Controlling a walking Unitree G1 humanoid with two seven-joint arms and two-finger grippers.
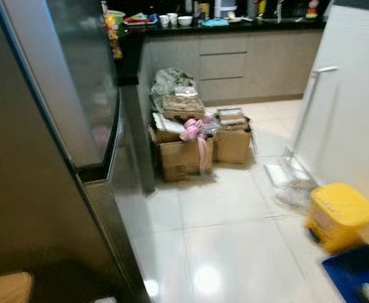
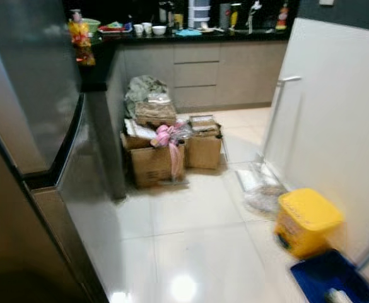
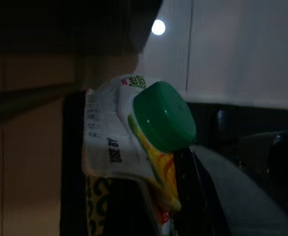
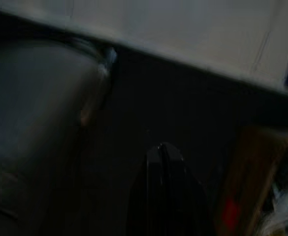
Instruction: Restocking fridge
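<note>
Left gripper (image 3: 183, 162) fingers clamp a green-capped carton (image 3: 148, 142)—right gripper (image 4: 164, 147) fingers seemingly pressed together—beside the fridge (image 1: 39, 158).

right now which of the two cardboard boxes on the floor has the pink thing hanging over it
The larger cardboard box, the one next to the dark counter end. The pink thing hangs down its front corner. The smaller cardboard box beside it holds stacked items on top, with nothing pink on its front.

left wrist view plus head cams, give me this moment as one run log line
left gripper: shut on green-capped carton | right gripper: shut, idle | ahead: fridge door, cardboard boxes, yellow bin
</note>
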